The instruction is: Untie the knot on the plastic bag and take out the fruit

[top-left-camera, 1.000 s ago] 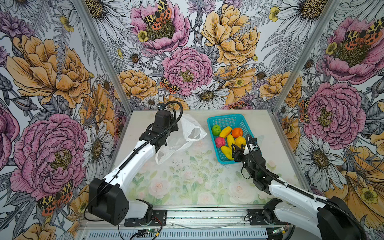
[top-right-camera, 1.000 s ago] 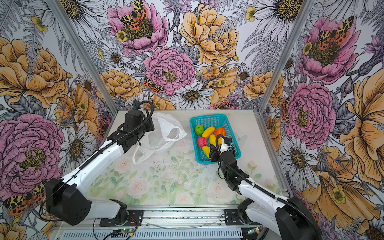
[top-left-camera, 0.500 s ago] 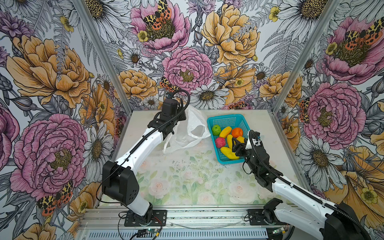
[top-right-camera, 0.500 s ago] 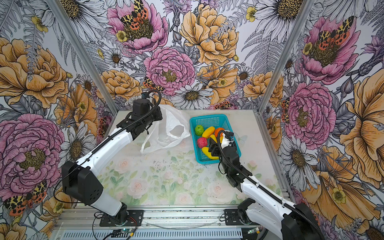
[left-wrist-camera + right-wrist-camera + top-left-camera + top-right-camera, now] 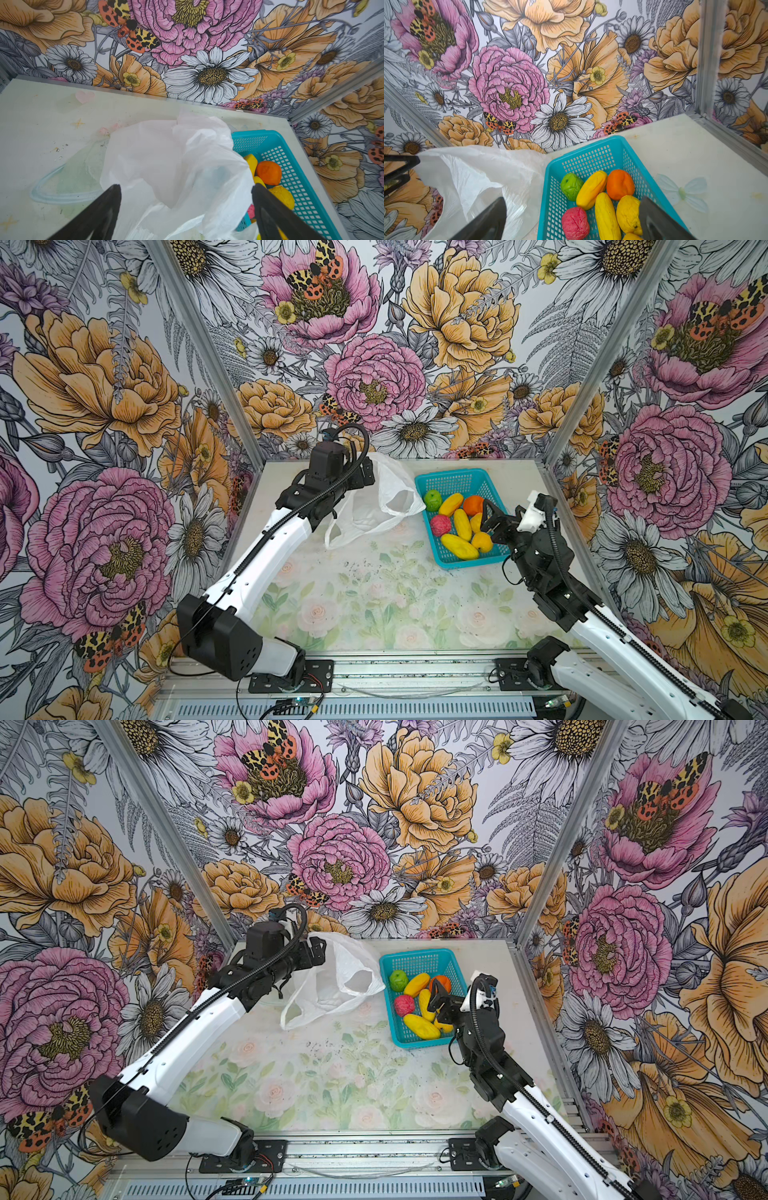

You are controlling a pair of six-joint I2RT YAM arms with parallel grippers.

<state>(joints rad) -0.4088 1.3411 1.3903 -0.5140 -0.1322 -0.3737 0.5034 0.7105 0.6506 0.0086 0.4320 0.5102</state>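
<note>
Teal basket (image 5: 451,484) of fruit (image 5: 461,524) sits just beside the limp plastic bag (image 5: 374,510)

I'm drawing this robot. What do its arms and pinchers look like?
The left arm and right arm are white with chunky black joints and ribbed black cables. The left gripper and right gripper have flat, black, pointed fingers.
</note>
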